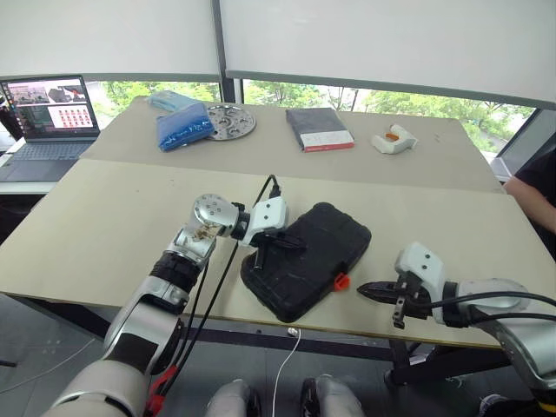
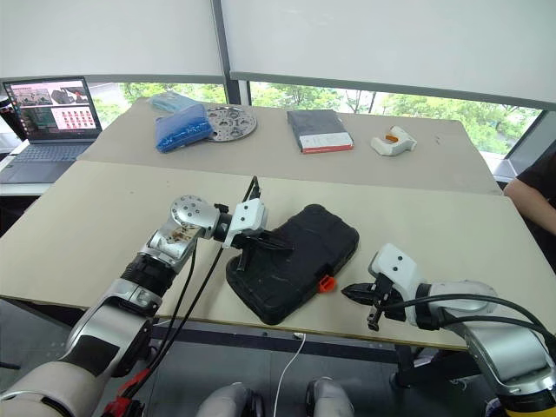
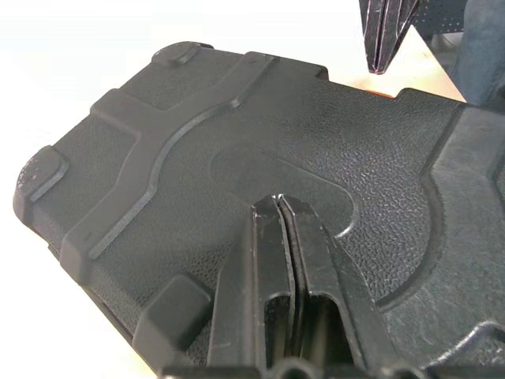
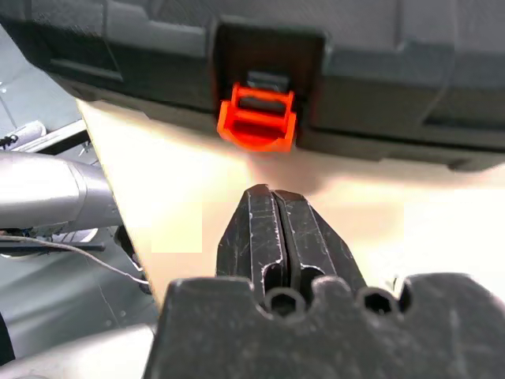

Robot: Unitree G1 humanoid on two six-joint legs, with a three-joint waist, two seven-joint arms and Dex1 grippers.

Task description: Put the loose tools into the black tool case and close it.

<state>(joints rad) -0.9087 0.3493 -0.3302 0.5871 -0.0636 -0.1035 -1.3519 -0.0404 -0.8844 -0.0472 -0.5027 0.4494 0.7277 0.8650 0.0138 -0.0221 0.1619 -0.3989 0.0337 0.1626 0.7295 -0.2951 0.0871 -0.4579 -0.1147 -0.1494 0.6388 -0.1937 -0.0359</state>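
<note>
The black tool case (image 1: 326, 239) lies closed on the near table, its orange latch (image 1: 341, 281) facing the front edge. My left gripper (image 1: 298, 246) is shut, with its fingertips resting on the textured lid (image 3: 197, 158). My right gripper (image 1: 361, 289) is shut on nothing and hovers low over the tabletop just right of the latch; in the right wrist view its tips (image 4: 268, 196) point at the latch (image 4: 256, 118) with a short gap between. The loose tools are out of view.
A laptop stands on a separate white surface to the left; on the far table are a blue bag (image 1: 182, 128), a round metal disc (image 1: 230, 122), a dark grey book (image 1: 319, 129) and a white-and-orange object (image 1: 393, 139). A person's arm (image 1: 534, 191) shows at the right edge. The case lies close to the table's front edge (image 1: 347, 330).
</note>
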